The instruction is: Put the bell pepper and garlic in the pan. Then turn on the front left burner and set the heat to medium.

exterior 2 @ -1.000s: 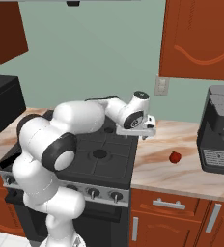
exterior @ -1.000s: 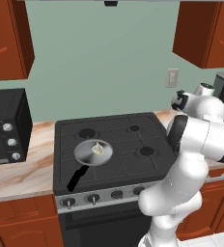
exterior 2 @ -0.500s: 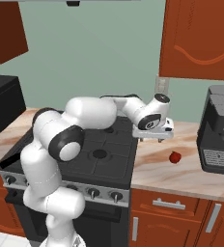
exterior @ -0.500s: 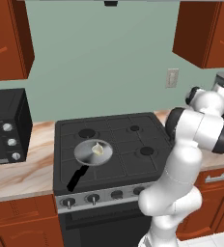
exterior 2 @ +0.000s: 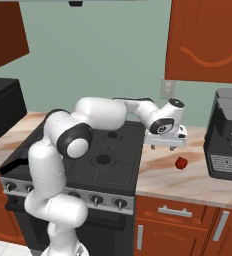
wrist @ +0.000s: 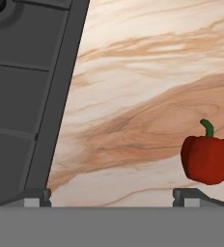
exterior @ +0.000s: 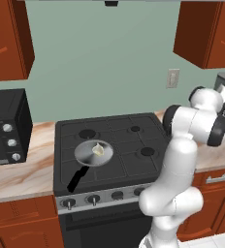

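A black stove (exterior 2: 88, 155) anchors the scene. On its front left burner sits the silver pan (exterior: 93, 153), black handle pointing toward the stove's front edge, the cream garlic (exterior: 98, 149) inside. Right of the stove on the marble counter (exterior 2: 188, 180), the red bell pepper (exterior 2: 181, 163) lies on its side, green stem toward the back wall. The gripper (exterior 2: 166, 146), jaws spread wide, has swung from over the stove to hover above the counter beside the pepper.

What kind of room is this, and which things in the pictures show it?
It looks like a home kitchen, a rendered one. A black gas stove with burner knobs sits between marble-patterned counters, red-brown wooden cabinets hang above, and a frying pan stands on the front left burner.
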Controlling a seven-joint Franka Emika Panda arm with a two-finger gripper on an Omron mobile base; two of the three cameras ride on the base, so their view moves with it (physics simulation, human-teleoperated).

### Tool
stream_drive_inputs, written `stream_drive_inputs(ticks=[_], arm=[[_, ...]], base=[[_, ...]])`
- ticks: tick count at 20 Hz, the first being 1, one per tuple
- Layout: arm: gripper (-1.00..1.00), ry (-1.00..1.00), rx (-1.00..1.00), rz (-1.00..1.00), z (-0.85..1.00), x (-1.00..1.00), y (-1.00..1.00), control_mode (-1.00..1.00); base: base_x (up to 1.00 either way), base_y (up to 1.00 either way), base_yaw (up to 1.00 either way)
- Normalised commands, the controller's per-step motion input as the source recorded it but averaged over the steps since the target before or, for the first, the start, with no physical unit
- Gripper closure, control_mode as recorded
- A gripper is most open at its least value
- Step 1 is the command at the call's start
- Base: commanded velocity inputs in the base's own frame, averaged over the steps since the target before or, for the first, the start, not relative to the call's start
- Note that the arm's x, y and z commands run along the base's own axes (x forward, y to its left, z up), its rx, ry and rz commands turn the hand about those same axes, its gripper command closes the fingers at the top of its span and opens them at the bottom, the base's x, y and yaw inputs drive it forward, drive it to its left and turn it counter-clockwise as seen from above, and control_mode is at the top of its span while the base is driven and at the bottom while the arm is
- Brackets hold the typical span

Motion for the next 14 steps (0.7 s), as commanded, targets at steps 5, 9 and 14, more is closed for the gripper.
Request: stream_drive_inputs(ticks=[5,9,14], arm=[[-1.00,0.04,-0.04,0.00,-0.43,0.00,-0.18,-1.00],[-1.00,0.00,-0.02,0.00,-0.03,0.00,-0.33,-1.00],[-1.00,0.00,0.00,0.00,0.00,0.00,-0.36,-1.00]], base=[[0.00,0.00,0.00],[0.00,0.00,0.00],[0.00,0.00,0.00]])
